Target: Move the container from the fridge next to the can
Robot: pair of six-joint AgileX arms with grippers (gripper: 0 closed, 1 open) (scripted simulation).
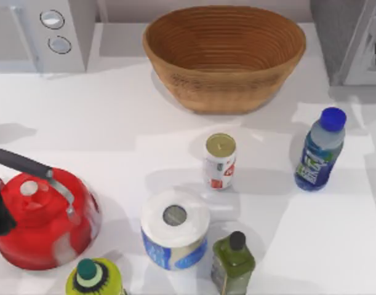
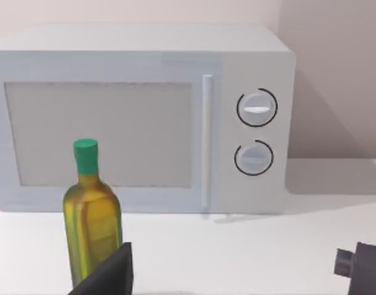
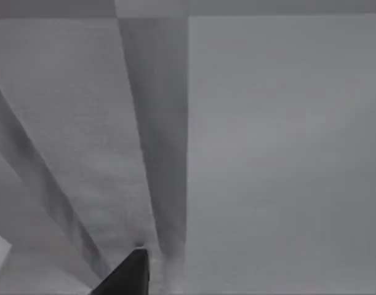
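a: where is the container (image 1: 320,149) against the can (image 1: 220,161)?
b: upright on the desk (image 1: 114,123), well to the can's right, apart from it. the fridge (image 1: 351,40) stands beyond it.
a: the tools?
b: i cannot tell whether either tool is open or closed.

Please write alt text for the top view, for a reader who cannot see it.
A blue-capped bottle stands on the white table, right of a can and apart from it. Behind is a basket; in front, a paper roll, green bottle and red kettle.
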